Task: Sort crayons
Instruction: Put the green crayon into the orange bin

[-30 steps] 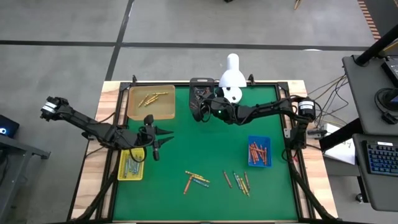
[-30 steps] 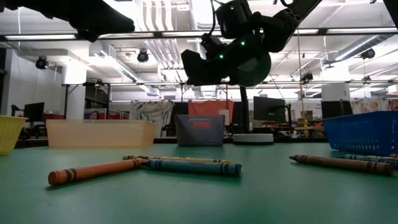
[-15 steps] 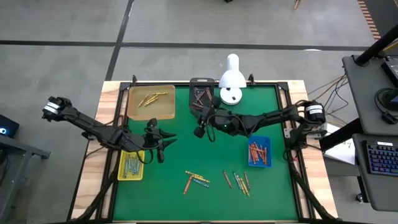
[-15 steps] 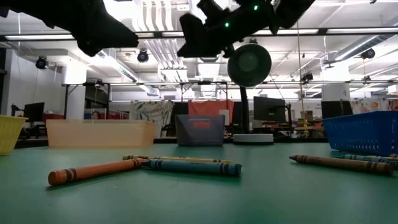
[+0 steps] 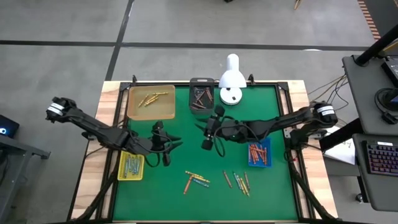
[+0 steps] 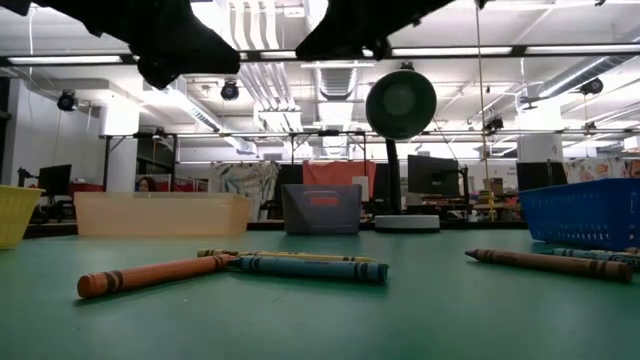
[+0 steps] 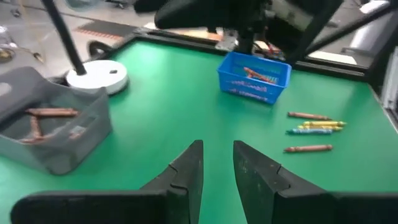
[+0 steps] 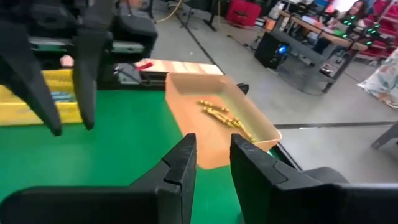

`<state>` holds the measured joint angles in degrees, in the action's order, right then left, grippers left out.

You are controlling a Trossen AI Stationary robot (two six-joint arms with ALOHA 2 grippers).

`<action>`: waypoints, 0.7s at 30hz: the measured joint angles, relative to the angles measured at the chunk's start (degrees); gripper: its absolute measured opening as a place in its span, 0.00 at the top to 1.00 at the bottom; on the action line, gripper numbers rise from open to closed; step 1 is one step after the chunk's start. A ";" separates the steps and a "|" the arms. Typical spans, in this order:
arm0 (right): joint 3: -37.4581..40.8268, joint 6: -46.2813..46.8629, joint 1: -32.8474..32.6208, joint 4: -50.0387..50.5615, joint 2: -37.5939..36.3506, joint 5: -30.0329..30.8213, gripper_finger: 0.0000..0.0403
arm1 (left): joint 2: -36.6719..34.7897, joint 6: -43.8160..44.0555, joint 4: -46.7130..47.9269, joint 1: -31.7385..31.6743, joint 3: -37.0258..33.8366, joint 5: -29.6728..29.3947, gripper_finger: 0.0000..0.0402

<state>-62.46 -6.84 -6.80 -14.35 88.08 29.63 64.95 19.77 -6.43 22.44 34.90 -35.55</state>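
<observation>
Loose crayons lie on the green mat in two groups near the front edge, one (image 5: pixel 196 180) at the centre and one (image 5: pixel 239 182) to its right; the low view shows an orange one (image 6: pixel 150 273) and a blue one (image 6: pixel 310 267). My left gripper (image 5: pixel 169 148) hangs above the mat right of the yellow tray (image 5: pixel 130 165), open with nothing between its fingers (image 7: pixel 217 158). My right gripper (image 5: pixel 208 138) hangs above the mat's centre, pointing toward the table's left, open and empty (image 8: pixel 212 152). Both are clear of the crayons.
An orange tray (image 5: pixel 151 102) with yellow crayons stands at the far left. A grey tray (image 5: pixel 201 94) with brown ones and a white lamp (image 5: pixel 231 79) stand at the far centre. A blue tray (image 5: pixel 259 153) with orange crayons stands at the right. The two grippers are close together.
My right gripper has come away from the grey tray toward the table's near edge and centre, rising out of the top of the low view. My left gripper has shifted a little toward the table's right and rolled slightly. The crayons have not moved.
</observation>
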 joint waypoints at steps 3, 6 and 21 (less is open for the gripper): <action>0.00 1.23 -1.37 3.77 -1.70 0.00 0.78 | 2.00 0.90 0.18 0.02 0.86 2.62 0.82; 0.00 3.02 -2.92 7.48 -3.07 -0.02 0.80 | 4.53 1.85 0.15 0.02 2.11 5.13 0.82; -0.02 17.24 -14.32 19.24 -10.29 -0.10 0.81 | 17.96 1.41 12.32 2.59 13.94 7.76 0.82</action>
<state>-62.48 10.40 -21.12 4.89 77.78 29.53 82.91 21.18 5.89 25.03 48.84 -27.79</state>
